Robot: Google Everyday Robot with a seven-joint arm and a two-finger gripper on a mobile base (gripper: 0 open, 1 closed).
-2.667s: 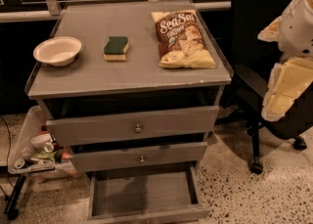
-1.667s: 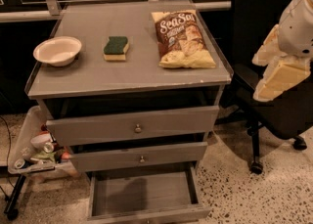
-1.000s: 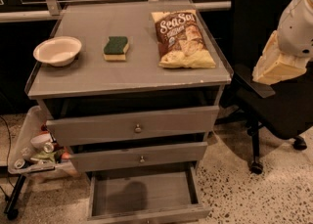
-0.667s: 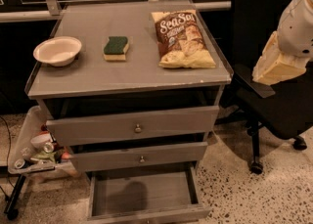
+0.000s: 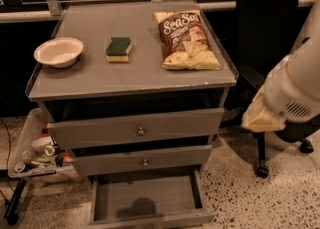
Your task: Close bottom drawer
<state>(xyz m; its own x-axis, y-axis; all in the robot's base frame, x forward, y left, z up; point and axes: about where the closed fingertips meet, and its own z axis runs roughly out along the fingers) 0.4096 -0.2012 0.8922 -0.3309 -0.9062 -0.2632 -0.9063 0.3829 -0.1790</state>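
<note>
The bottom drawer of the grey cabinet stands pulled out. It is a shallow grey tray with nothing in it. Its flat front panel lies at the lower edge of the view, and its knob is out of view. The middle drawer and the top drawer above it each show a small round knob. My white arm comes in from the right, and its cream gripper end hangs beside the cabinet's right side at about top-drawer height. It touches nothing.
On the cabinet top lie a white bowl, a green and yellow sponge and a bag of chips. A black office chair stands right of the cabinet, behind my arm. A cluttered tray sits low on the left.
My arm has come down and to the left, closer to the cabinet's right side. The drawers and the things on top have not moved.
</note>
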